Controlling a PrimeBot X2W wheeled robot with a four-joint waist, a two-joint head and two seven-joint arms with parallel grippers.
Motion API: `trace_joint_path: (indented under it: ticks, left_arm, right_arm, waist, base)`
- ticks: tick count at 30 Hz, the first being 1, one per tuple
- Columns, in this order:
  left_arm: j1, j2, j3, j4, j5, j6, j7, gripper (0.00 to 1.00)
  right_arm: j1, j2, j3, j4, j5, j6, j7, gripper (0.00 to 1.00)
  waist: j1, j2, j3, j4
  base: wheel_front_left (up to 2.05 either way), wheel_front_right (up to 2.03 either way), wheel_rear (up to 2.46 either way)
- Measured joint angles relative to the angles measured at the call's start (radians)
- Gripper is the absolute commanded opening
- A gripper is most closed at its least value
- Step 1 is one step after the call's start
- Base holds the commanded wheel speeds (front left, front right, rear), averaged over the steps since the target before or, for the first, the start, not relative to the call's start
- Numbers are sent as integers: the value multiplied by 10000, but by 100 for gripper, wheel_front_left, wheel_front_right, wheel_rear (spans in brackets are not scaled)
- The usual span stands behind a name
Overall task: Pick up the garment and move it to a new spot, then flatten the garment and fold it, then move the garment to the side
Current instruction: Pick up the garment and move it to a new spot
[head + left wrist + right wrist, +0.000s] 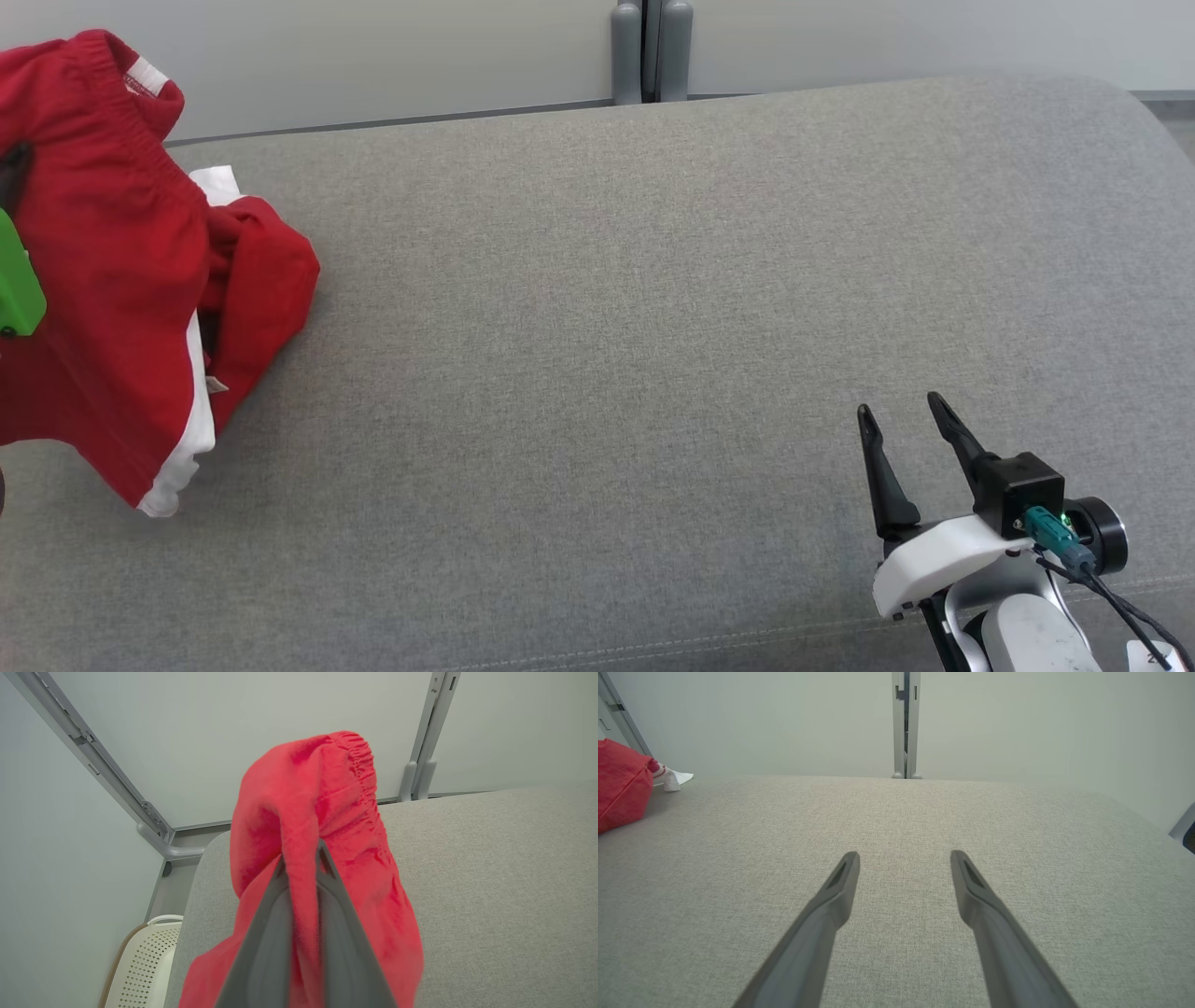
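Left wrist view, left gripper (301, 855): its two dark fingers (266, 933) are pressed close together on a fold of the red garment (336, 812), just below the gathered elastic waistband (362, 760).
Hold: clamped on cloth. The fabric fills the narrow slit between the fingers and drapes down on both sides of them.
Garment's look: red, bunched and hanging in loose folds, with a white side stripe (191, 439) and a white tag (147, 77) at the waistband.
Garment's place: lifted over the left end of the grey cushion (607, 327). In the head view its lowest corner hangs down to the cushion's front left part. It may be brushing the cushion there, but the angle does not settle it.
Green piece (14, 280): against the garment at the cushion's far left, partly cut off by the picture's edge.
Right gripper (898, 403): over the cushion's front right part, its fingers spread apart with nothing between them. In the right wrist view, bare cushion fabric fills the gap.
Gap between the two: the right gripper is well apart from the garment, which hangs at the cushion's opposite end.
Behind the cushion: a grey post (651, 47) stands against the pale wall (934, 37), near the middle of the cushion's back edge.
Beside the cushion: a cream perforated basket (149, 961) sits low, just off the cushion's left end.
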Motion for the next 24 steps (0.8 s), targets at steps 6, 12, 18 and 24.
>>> trace_joint_path:
  ticks: [6,12,18,24]
  left_arm:
    - [155,-73,-4,0,-17,111,-178,0]
    - [79,-713,-345,-282,-167,86,-412,0]
    - [-507,-1685,-986,-483,-98,6,-851,0]
    - [-1359,-2922,-1517,-123,58,115,-1313,0]
  right_arm:
    - [0,0,15,-4,21,0,0,100]
    - [-8,0,21,42,35,0,-2,100]
    - [-18,2,54,65,63,0,-31,100]
    - [-32,4,128,94,84,0,-31,100]
  waist:
    - [0,0,30,-52]
    - [0,0,4,-105]
    - [0,0,-52,-249]
    - [0,0,-111,-586]
  base:
    - [0,0,0]
    - [0,0,0]
    - [0,0,0]
    - [0,0,0]
